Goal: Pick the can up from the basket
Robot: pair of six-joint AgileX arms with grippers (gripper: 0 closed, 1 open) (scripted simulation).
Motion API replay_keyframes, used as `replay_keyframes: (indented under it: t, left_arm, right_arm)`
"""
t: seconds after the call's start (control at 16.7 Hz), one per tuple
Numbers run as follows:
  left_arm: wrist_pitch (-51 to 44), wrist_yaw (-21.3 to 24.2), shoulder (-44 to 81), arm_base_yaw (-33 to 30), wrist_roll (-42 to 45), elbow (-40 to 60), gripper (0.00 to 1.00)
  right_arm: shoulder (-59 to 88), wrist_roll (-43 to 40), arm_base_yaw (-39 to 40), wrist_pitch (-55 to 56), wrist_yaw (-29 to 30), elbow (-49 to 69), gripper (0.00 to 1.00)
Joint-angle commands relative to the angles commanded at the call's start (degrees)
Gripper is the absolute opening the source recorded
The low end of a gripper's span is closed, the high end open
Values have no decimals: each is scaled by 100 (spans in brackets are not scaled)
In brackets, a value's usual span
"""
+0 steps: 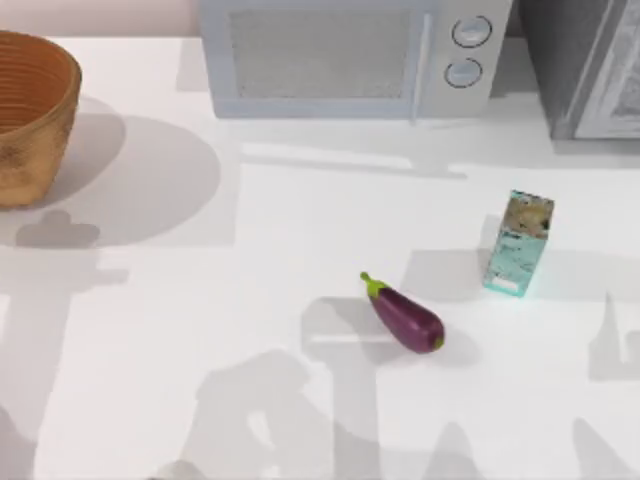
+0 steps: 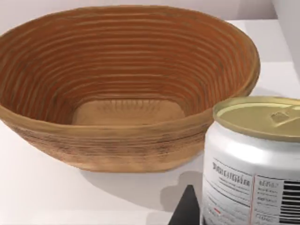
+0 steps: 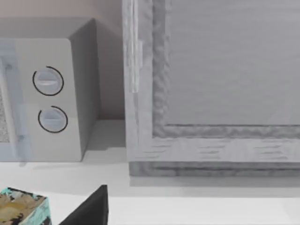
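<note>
The orange-brown woven basket [image 1: 30,120] stands at the table's far left corner. In the left wrist view the basket [image 2: 117,136] has nothing inside, its flat bottom bare. The can [image 2: 253,159], white with a pale yellow pull-tab top, is outside the basket on the near side of its rim, close to the camera. My left gripper [image 2: 248,211] is shut on the can, with one dark fingertip [image 2: 187,208] showing beside its wall. My right gripper [image 3: 154,215] is parked off to the right, open and holding nothing.
A purple eggplant [image 1: 405,315] lies mid-table. A teal carton [image 1: 518,245] stands to its right. A grey microwave [image 1: 340,55] sits along the back edge, with a grey cabinet [image 1: 590,65] at the back right corner.
</note>
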Motion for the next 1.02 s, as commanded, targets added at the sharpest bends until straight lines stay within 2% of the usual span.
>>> replay_keyframes:
  t: [0.24, 0.48, 0.72, 1.02]
  left_arm:
    - [941, -54, -2158, -132, -145, -1964, 0]
    - [1840, -108, -3692, -265, -295, -3350, 0]
    - [2243, -139, -4372, -342, -384, -3962, 0]
    - [2253, -140, -4390, -345, -386, -3979, 0]
  right_arm:
    - [0, 0, 0, 0, 0, 0, 100]
    - [0, 0, 0, 0, 0, 0, 100]
    - [0, 0, 0, 0, 0, 0, 100]
    - [0, 0, 0, 0, 0, 0, 100]
